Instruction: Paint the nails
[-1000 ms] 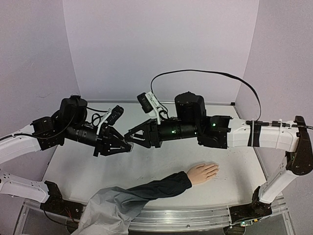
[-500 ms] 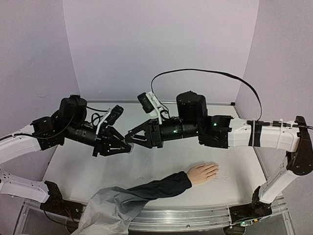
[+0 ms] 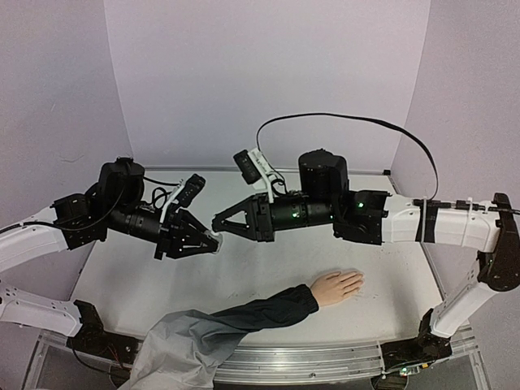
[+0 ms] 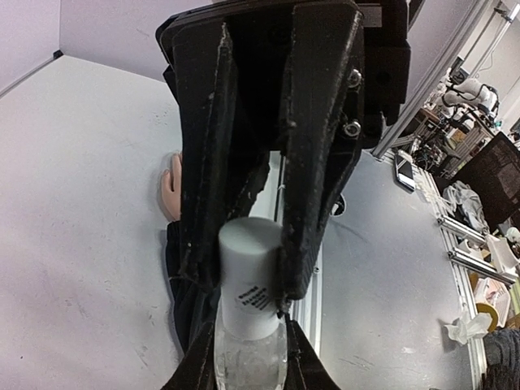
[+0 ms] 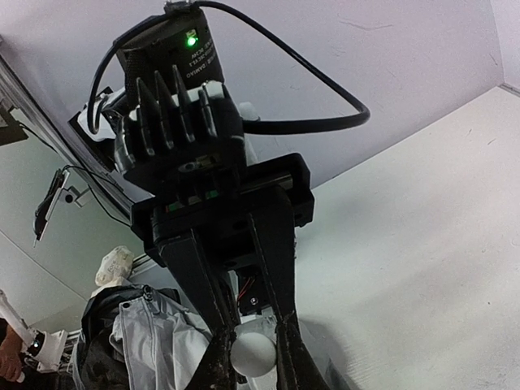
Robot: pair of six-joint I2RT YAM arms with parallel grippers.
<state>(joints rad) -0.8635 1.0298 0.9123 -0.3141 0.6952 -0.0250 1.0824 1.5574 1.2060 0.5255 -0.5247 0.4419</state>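
Closing is what the right gripper (image 3: 217, 222) has done since a second back. Its jaws now pinch the white cap (image 4: 250, 258) of the bottle (image 4: 250, 356), and that arm has edged a little up and towards its own side. The left gripper (image 3: 211, 241) has not budged and is clamped on the bottle's clear body.

Both arms reach in level from their own sides, forearms stretched out above the table (image 3: 268, 268), and the grippers meet tip to tip. The left one sits just below the right. A black cable (image 3: 349, 118) loops high over the right arm.

I count two arms, two grippers, one bottle with one cap, and one mannequin hand (image 3: 337, 286) in one navy sleeve (image 3: 260, 313).

That hand lies flat, palm down, below the right forearm and well apart from both grippers, fingers pointing away from the left gripper. The nails (image 3: 357, 281) sit at its fingertips but are too small to make out, so I cannot count them.

From the left wrist, most of the mannequin hand is hidden behind the right gripper's fingers. From the right wrist, only the cap's round end shows, and the cap hides the bottle behind it. From above, the bottle is only a pale speck between the tips.
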